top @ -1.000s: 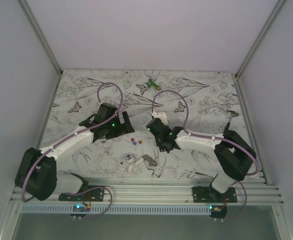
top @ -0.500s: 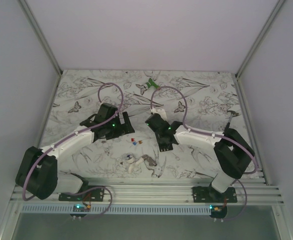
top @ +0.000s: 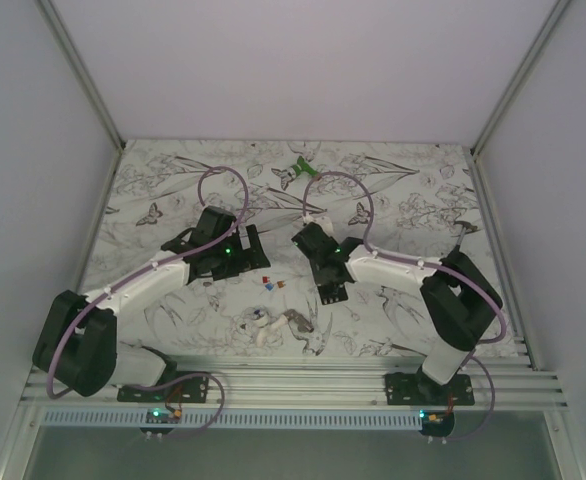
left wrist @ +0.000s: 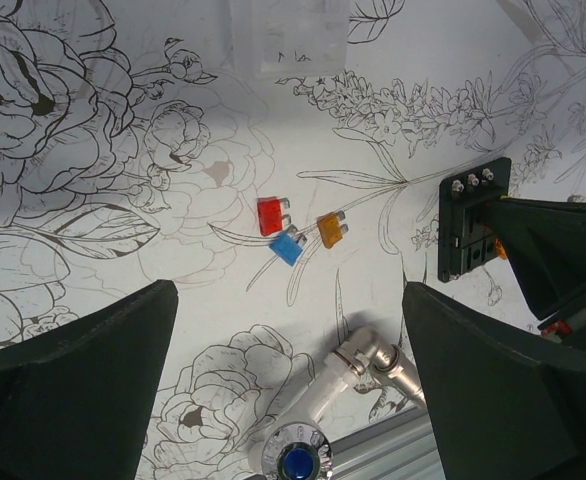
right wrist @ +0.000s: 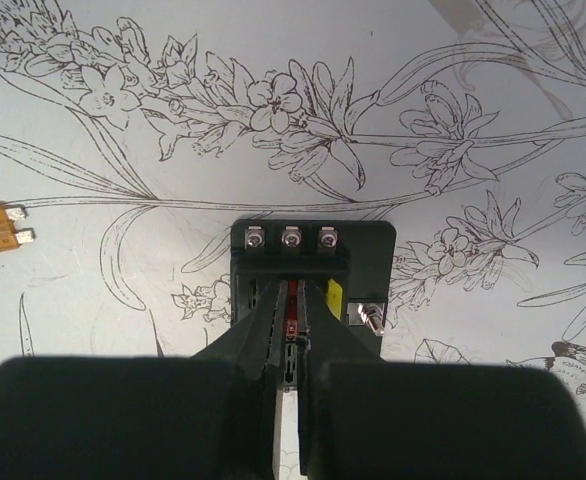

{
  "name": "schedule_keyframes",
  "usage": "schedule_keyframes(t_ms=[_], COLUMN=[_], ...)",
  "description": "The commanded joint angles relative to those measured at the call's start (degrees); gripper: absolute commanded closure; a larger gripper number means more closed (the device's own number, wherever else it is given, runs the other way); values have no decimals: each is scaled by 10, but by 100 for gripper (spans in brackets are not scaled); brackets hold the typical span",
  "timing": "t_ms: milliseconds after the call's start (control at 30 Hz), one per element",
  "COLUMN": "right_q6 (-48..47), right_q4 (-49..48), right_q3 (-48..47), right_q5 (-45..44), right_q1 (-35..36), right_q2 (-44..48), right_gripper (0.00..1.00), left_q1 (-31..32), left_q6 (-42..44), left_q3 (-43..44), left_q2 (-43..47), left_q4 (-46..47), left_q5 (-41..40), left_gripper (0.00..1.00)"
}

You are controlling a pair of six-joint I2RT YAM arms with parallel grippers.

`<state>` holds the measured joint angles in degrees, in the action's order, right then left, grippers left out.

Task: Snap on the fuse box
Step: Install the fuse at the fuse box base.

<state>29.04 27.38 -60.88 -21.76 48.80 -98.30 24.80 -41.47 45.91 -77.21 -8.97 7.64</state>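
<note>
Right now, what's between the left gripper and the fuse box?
Three loose blade fuses: red fuse, blue fuse, orange fuse, on the mat between left gripper and fuse box. Clearest in left wrist view.

Three coloured fuses (left wrist: 298, 232) lie clustered left of the black fuse box (left wrist: 470, 220).

No legible txt/nos. anywhere; faint marks on clear plastic cover (left wrist: 288, 38), poss. moulded lettering, too blurred.

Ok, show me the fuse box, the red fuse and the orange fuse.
fuse box (left wrist: 465, 218), left wrist view, its top face.
red fuse (left wrist: 270, 216), left wrist view, its body.
orange fuse (left wrist: 330, 231), left wrist view, its body.
</note>
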Motion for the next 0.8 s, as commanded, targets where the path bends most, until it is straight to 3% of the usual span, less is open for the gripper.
schedule_keyframes(t_ms=[0, 333, 767], right_q6=[16, 27, 46], right_q4=[21, 21, 16], right_q3=[-12, 23, 85], right_q5=[24, 110, 58], right_q1=[-17, -84, -105], right_q2=[-5, -30, -90], right_gripper=[98, 100, 100], left_q1=[3, 3, 3], left_q6=[8, 9, 9], left_q3=[9, 8, 6], left_q2=[-5, -1, 4], left_q4=[-6, -6, -5], left_q5=[6, 5, 2], left_gripper=[1, 1, 1])
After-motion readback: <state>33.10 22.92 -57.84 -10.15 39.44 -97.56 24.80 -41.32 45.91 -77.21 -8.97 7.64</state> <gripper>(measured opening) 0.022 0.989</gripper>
